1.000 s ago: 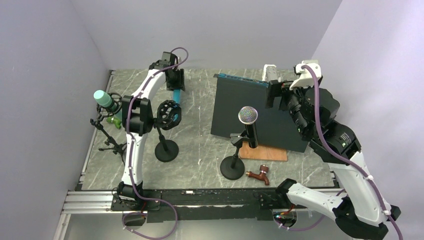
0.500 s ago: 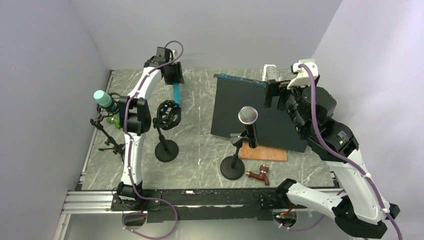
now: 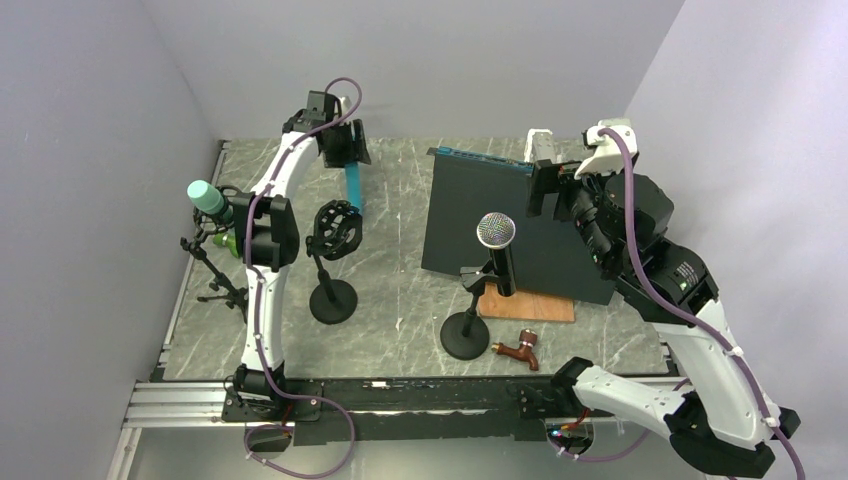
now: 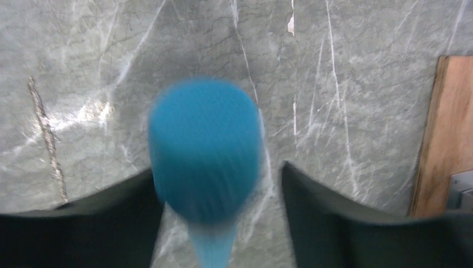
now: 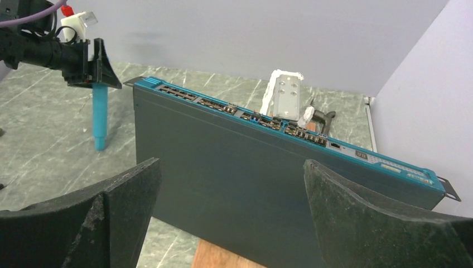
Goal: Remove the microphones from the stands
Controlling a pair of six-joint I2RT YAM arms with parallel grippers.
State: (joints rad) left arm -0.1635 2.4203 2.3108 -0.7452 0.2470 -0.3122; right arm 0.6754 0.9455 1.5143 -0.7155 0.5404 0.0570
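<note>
Two arms work over the grey marbled bench (image 3: 400, 310). Its largest load is the dark rack unit (image 3: 520, 240), right of centre. The right tool (image 5: 231, 173) hovers near that unit with its fingers spread wide and nothing between them.

Left of centre is the stand (image 3: 333, 298). Its black ring cradle (image 3: 336, 228) is empty. Just beyond the cradle the left tool (image 3: 343, 158) is opening around the blue microphone (image 4: 206, 145), which points down from the fingers with its lower end free and apart from the cradle.

Over the last second the left arm has risen a little, away from the cradle. The blur in the left wrist view suggests it is moving now. I judge the removal itself done, so only letting go of the microphone and drawing the arm away remains.

The silver-headed microphone (image 3: 496, 230) at centre and the teal-capped microphone (image 3: 207, 197) at far left sit in their own holders.
</note>
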